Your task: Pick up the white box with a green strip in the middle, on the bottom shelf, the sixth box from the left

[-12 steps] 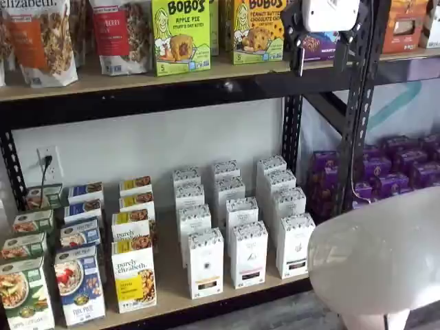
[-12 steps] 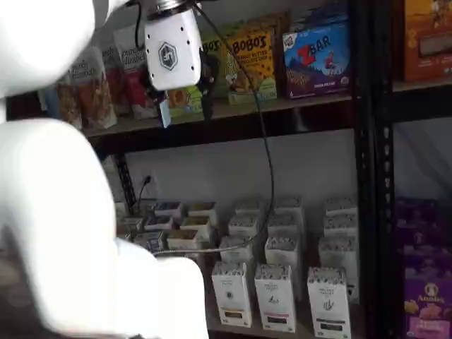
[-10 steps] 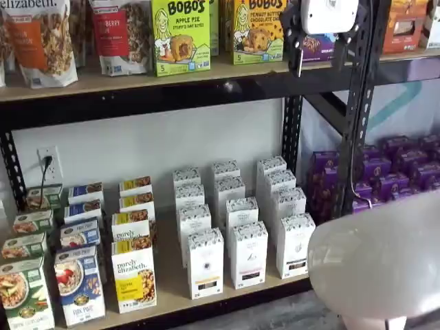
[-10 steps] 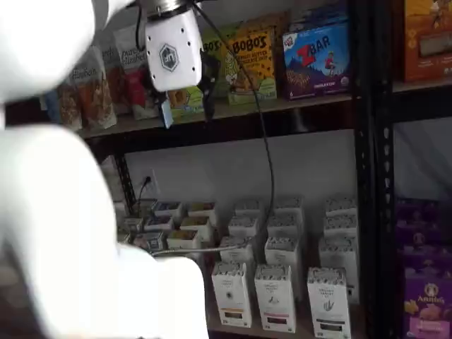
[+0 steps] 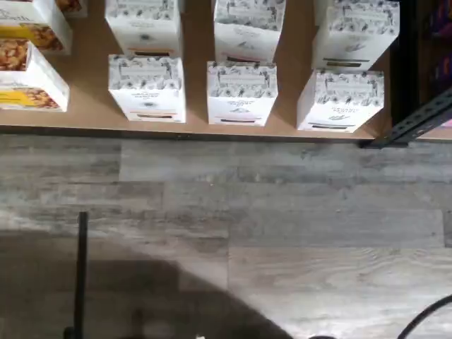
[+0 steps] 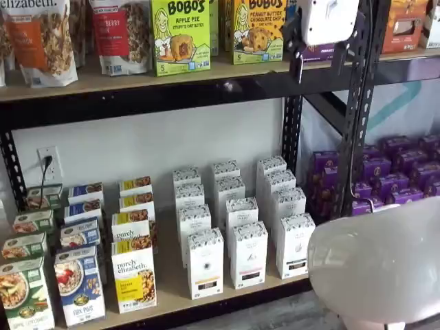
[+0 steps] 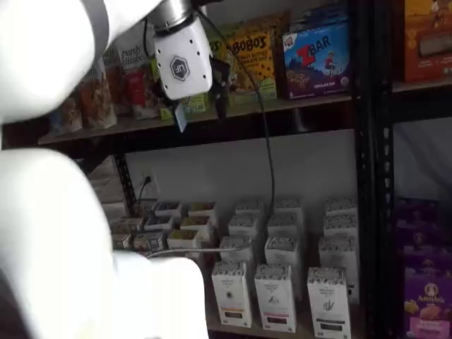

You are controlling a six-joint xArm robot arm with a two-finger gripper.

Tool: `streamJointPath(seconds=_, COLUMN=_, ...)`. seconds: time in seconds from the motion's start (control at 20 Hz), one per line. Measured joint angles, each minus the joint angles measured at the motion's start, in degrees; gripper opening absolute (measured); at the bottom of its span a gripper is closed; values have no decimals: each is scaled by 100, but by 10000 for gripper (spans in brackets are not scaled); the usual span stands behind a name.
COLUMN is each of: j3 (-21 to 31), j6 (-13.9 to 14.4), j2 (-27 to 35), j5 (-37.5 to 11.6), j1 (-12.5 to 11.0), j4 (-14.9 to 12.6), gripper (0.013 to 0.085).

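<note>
Bobo's boxes point(image 6: 181, 34) line the upper shelf; purple boxes point(image 6: 392, 175) fill the neighbouring rack.

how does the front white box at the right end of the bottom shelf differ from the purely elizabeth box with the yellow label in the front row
The white box is plain white with a speckled top band and a short dark strip low on its face; the purely elizabeth box carries a yellow label and a granola picture. The white box looks narrower and stands further right. Both stand upright at the front of the bottom shelf.
</note>
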Motion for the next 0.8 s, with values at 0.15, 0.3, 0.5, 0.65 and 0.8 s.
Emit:
streamJointPath(seconds=0.15, j3=371, j6=-59, j2=-14, j5=-424, j1=-89, j4=-105, gripper=850)
streamJointPath(seconds=0.3, j3=728, j6=-85, j2=-43, j5=-881, j1=-155, j4=-184, gripper=850)
streamJointPath(seconds=0.5, j3=1180, j6=-167, j2=108, j5=-1429, j1=-291, j4=-222, gripper=850)
streamJointPath(seconds=0.65, j3=1568, j6=-246, j2=265, j5=-1969, j1=-421, j4=-221, gripper=850)
streamJointPath(seconds=0.8, j3=1869, j6=-330, j2=434, j5=-2452, j1=-526, j4=-175, gripper=850)
